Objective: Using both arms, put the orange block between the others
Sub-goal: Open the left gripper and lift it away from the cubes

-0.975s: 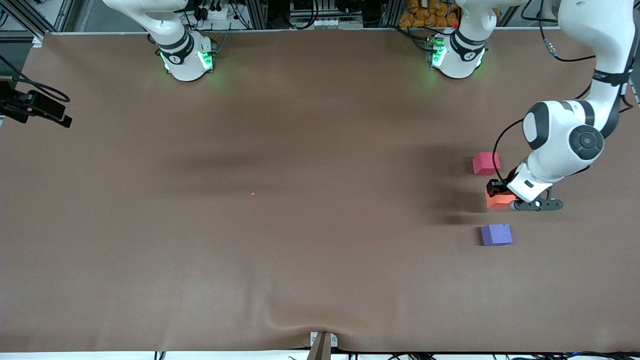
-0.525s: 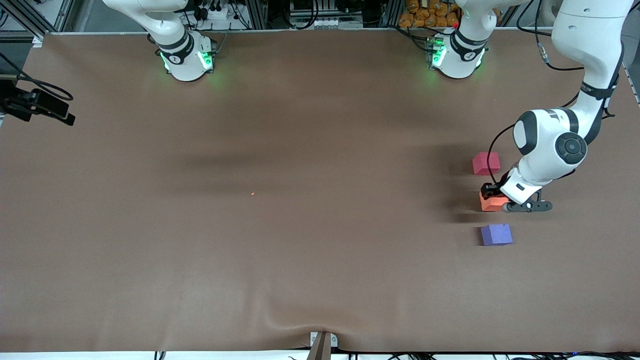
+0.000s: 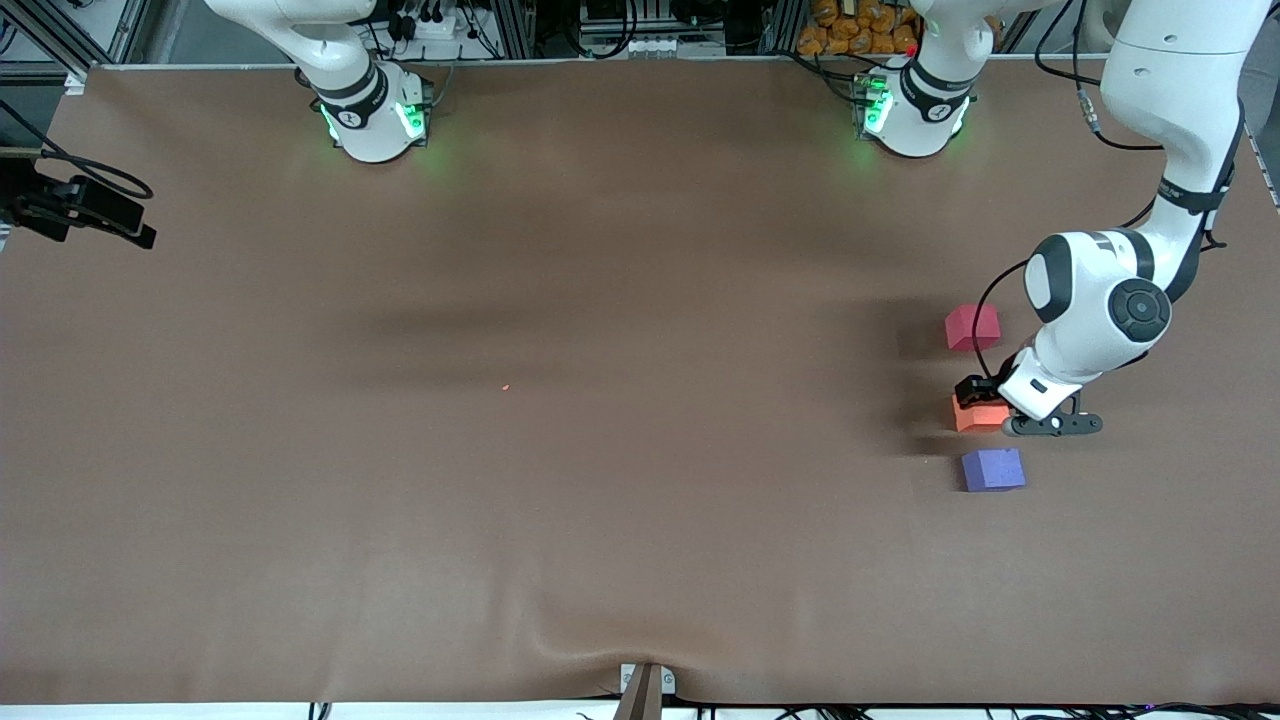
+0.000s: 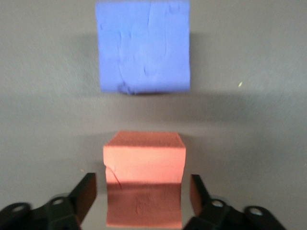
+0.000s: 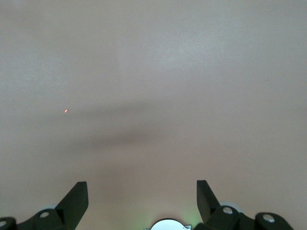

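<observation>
The orange block (image 3: 974, 414) (image 4: 144, 158) rests on the brown table between the others: the pinkish-red cube (image 3: 972, 327) farther from the front camera and the purple-blue cube (image 3: 993, 469) (image 4: 142, 45) nearer to it. My left gripper (image 3: 985, 402) (image 4: 142, 183) is low around the orange block, open, with a gap showing on each side between its fingers and the block. My right gripper (image 5: 141, 187) is open and holds nothing. It hangs over bare table, at the left edge of the front view, and the right arm waits.
All three cubes lie toward the left arm's end of the table. My black right gripper hangs at the right arm's end. A tiny orange speck (image 3: 506, 387) (image 5: 66, 111) lies mid-table. Both green-lit bases (image 3: 375, 115) (image 3: 915, 110) stand along the table's top edge.
The left gripper has come down with the orange block, shifted it slightly toward the right arm's end, and opened its fingers off it. The right arm has not moved.
</observation>
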Robot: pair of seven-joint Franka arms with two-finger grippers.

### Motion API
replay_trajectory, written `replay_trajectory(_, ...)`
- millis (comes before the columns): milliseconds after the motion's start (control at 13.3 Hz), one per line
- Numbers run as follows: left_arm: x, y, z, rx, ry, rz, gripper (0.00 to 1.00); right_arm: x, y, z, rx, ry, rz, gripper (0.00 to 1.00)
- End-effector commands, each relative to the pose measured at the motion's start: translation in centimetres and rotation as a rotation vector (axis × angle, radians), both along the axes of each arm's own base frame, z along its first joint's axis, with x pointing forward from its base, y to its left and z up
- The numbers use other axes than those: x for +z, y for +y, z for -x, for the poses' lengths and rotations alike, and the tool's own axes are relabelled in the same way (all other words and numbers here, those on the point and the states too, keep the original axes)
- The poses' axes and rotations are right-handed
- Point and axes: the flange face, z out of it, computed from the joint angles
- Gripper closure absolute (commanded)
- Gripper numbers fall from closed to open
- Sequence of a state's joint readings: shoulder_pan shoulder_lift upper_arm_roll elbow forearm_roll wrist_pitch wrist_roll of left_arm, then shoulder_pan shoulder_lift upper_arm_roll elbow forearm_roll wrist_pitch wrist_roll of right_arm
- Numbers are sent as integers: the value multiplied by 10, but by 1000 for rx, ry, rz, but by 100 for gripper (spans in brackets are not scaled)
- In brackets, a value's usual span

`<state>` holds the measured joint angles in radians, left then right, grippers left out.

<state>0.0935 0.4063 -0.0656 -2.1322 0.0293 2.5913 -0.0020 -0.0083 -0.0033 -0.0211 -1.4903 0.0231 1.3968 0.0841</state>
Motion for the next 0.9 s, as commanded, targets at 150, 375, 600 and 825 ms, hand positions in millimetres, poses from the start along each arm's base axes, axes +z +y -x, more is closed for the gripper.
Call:
replay_trajectory(150, 104, -11, -24, -9, -60, -4, 0, 7, 4, 2, -9, 0, -8, 0)
replay_trajectory(375, 198, -18, -21, 20, -64, 24, 0, 7, 4, 2, -9, 0, -8, 0)
replay_trajectory(600, 291, -28, -14, 96, 6, 49, 0, 7, 4, 2, -9, 0, -9, 0)
replay_trajectory(825, 355, -56, 12, 142, 15, 37, 0, 7, 4, 2, -9, 0, -11, 0)
